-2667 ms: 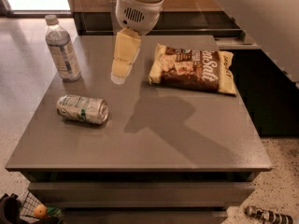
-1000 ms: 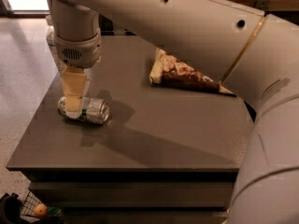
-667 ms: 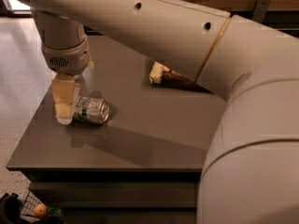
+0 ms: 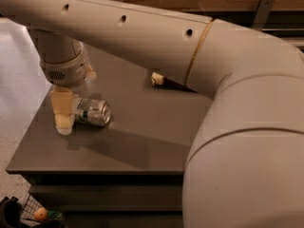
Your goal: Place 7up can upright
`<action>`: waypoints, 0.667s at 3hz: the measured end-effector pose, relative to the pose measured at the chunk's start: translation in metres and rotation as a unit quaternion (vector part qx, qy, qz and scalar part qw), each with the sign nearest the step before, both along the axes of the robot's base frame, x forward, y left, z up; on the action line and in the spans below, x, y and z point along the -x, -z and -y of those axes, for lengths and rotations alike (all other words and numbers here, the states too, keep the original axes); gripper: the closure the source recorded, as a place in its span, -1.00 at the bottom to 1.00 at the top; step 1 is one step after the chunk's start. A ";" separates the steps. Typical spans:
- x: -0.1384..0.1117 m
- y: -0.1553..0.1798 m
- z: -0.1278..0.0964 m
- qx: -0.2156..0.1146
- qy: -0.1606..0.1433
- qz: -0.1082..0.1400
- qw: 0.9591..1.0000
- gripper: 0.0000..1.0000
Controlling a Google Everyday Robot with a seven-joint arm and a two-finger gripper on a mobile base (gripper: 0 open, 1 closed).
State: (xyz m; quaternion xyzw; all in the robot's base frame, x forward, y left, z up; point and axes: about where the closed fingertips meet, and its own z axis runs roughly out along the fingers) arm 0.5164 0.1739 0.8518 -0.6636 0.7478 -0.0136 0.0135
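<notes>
Nearest the camera, the robot's bulky pale arm fills the right side and sweeps up and across the top before dropping at the left. There the gripper hangs tip-down from its round wrist, low over the dark grey table and close to its near-left corner. The 7up can lies on its side on the tabletop, right against the jaws. Its near end is tucked behind the gripper's pale tip, and its shiny far end points away from the jaws toward the middle of the table. The jaws stand wide apart and have not yet closed on the can. The step in hand looks like the grasp itself, with the can not yet lifted or turned. The next move calls for the jaws to close firmly across the can's round body. A lift clear of the surface should follow, then a quarter turn to bring its axis vertical, and a gentle set-down on one flat end. Well beyond the jaws, only a pale corner of a snack bag shows under the arm.
</notes>
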 end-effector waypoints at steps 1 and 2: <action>0.000 0.012 0.002 0.008 0.013 -0.001 1.000 -1.00; 0.001 0.019 0.008 0.015 0.033 0.002 0.999 -1.00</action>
